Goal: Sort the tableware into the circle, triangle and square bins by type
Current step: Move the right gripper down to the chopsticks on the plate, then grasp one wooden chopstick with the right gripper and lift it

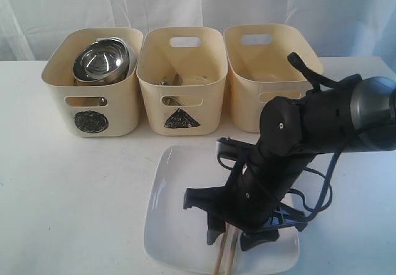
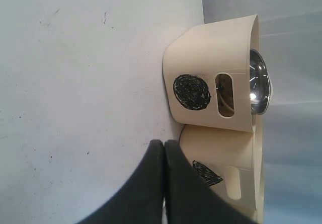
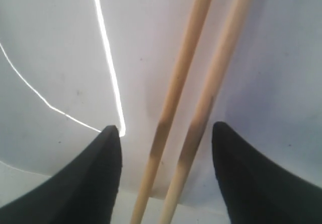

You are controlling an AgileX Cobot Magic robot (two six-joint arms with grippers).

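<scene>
Three cream tubs stand side by side across the 12 o'clock side of the white worktop point(image 1: 74, 194). The circle tub point(image 1: 120, 102), at 10 o'clock, holds a steel bowl point(image 1: 99, 62) that sits high, level with its rim. The triangle tub point(image 1: 151, 105), at 12 o'clock, touches it, and a few small pieces point(image 1: 176, 80) lie in its bottom, too shadowed to name. The third tub point(image 1: 247, 102) stands at 1 o'clock, its front mark hidden behind the right arm point(image 1: 322, 126). A white square plate point(image 1: 176, 213) lies at 6 o'clock, well in front of the tubs. On its 4 o'clock part rests a pair of wooden chopsticks point(image 1: 221, 259), lying side by side and running off toward the near edge. The right tool point(image 1: 230, 241) is lowered over the plate with its two dark fingers spread wide, one on either side of the chopsticks and apart from them, so it has hold of nothing. The left tool point(image 2: 164, 144) has its fingers pressed flat together with nothing between them. It hangs above bare worktop, facing the marked fronts of the circle and triangle tubs.
</scene>
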